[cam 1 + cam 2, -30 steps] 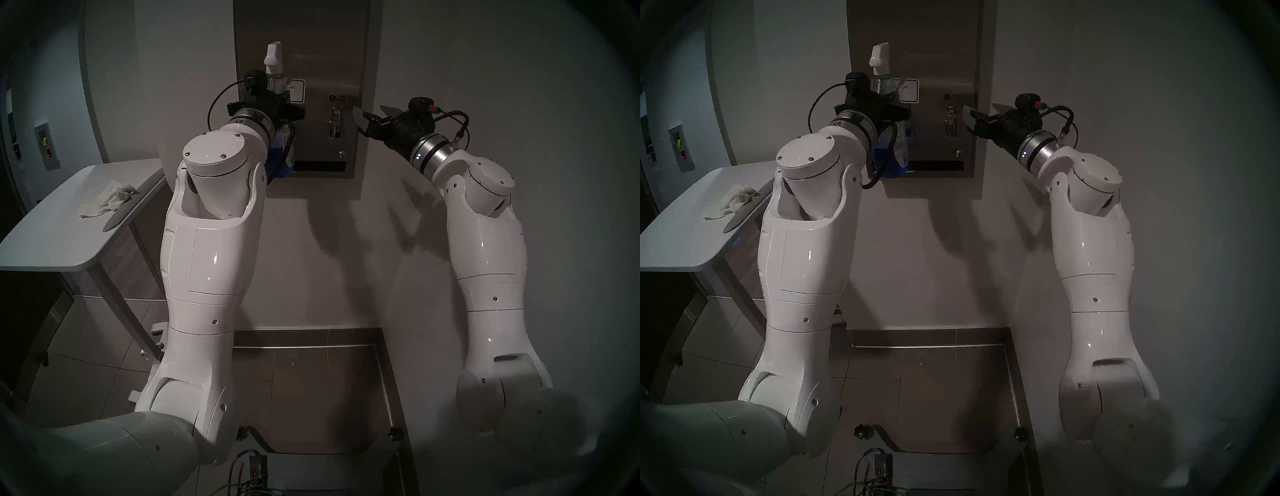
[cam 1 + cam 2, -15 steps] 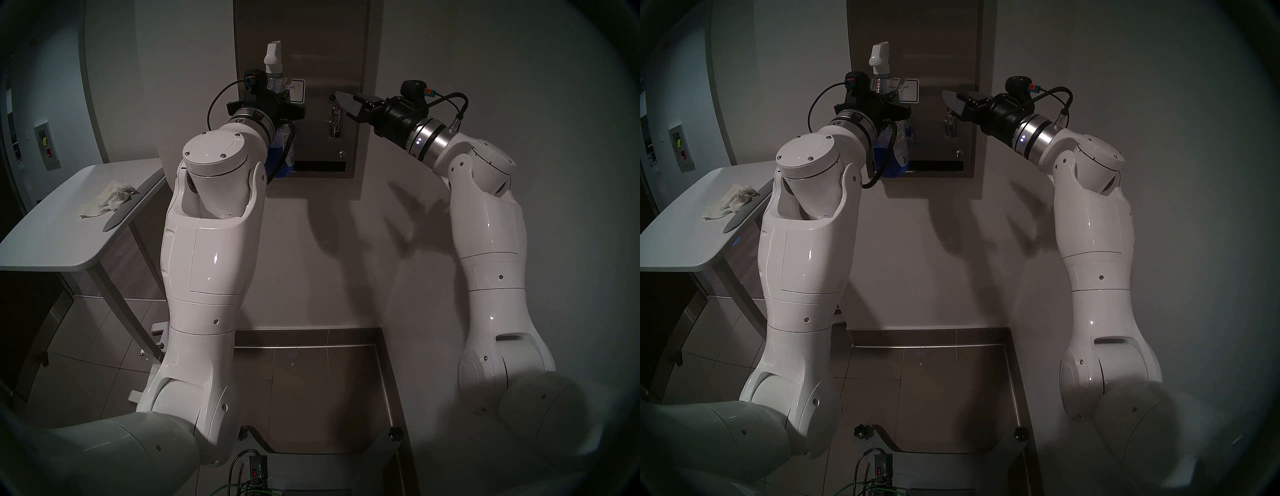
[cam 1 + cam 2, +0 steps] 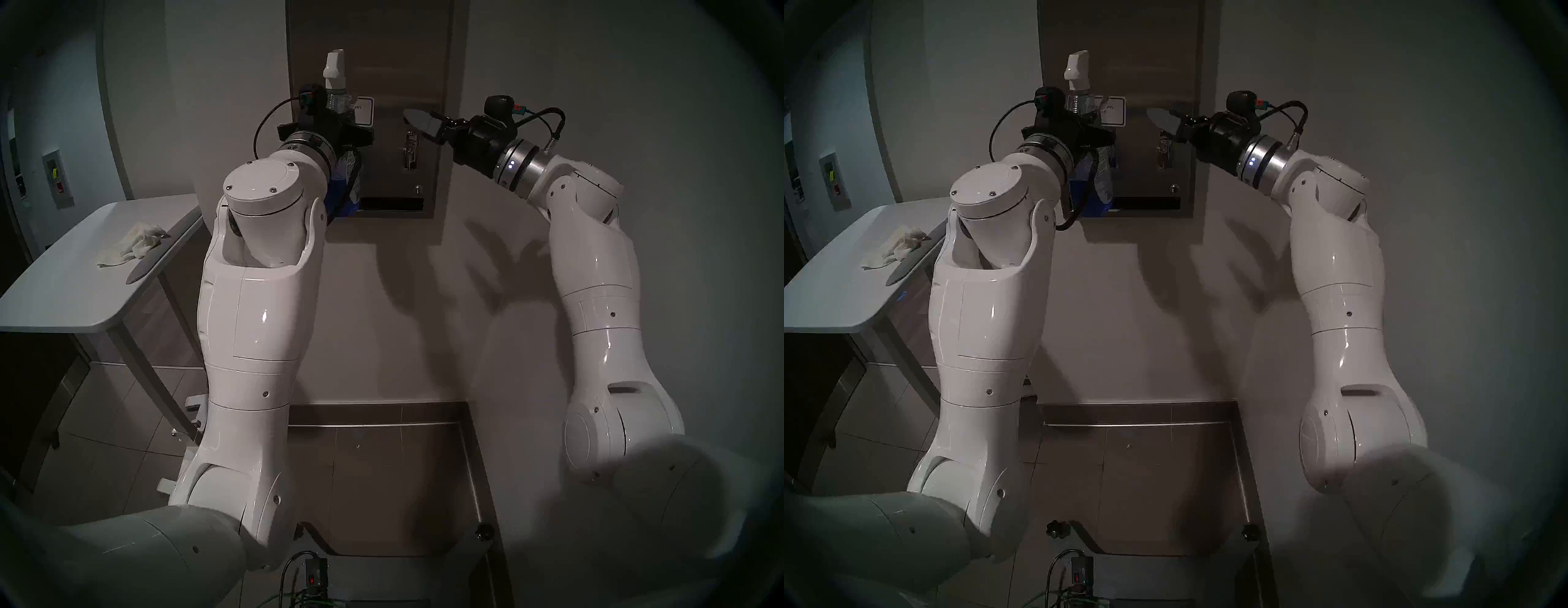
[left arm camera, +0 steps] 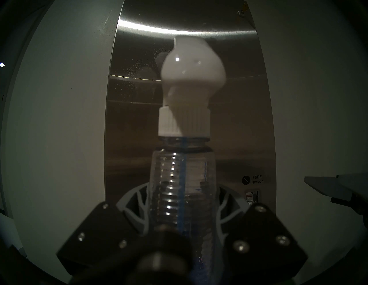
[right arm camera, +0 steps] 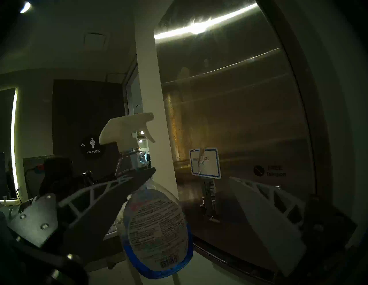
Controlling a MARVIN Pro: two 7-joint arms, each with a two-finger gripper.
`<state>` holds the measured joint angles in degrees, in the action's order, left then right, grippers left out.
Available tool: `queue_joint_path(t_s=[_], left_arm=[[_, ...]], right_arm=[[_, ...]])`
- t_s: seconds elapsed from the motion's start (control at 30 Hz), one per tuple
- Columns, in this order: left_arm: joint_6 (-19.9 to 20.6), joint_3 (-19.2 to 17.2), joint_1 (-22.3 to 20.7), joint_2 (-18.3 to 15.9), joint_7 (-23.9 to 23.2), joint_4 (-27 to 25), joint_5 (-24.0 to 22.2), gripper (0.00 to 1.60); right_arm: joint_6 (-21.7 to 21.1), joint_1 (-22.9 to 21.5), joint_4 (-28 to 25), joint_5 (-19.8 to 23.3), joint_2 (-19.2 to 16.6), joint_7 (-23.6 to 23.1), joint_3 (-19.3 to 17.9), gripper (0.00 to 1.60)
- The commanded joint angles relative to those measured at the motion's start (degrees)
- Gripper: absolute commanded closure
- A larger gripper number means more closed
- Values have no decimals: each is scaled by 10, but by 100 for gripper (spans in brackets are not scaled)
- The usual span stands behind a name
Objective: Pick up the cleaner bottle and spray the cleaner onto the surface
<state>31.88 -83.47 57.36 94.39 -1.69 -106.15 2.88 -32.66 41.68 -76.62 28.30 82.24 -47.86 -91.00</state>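
Gripping bottle neck (image 4: 180, 187) btwn fingers (image 4: 139, 209).

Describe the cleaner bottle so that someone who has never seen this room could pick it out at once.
Find the tall brushed-steel dispenser on the white wall straight ahead. In front of its left half the left gripper is clamped on the neck of the cleaner bottle, held upright. It is the only clear bottle, with a white trigger head, blue liquid and a printed label; the open right gripper beside it holds nothing.
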Motion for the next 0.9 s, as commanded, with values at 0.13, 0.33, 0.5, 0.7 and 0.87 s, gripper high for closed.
queue_joint_path(t_s=[0.13,0.33,0.5,0.7,0.87], left_arm=[[-17,0,-34,7,0,-28,2,160],[-18,-1,-34,9,-2,-28,4,160],[-18,-1,-34,11,-4,-28,6,160],[-20,-3,-35,13,-5,-29,8,160],[-20,-3,-35,14,-7,-29,10,160]], right_arm=[[-7,-79,30,9,6,-15,4,0],[-8,-97,50,8,16,-23,14,0],[-7,-121,77,8,20,-32,24,0],[4,-143,111,7,20,-43,28,0],[12,-161,140,5,19,-51,30,0]])
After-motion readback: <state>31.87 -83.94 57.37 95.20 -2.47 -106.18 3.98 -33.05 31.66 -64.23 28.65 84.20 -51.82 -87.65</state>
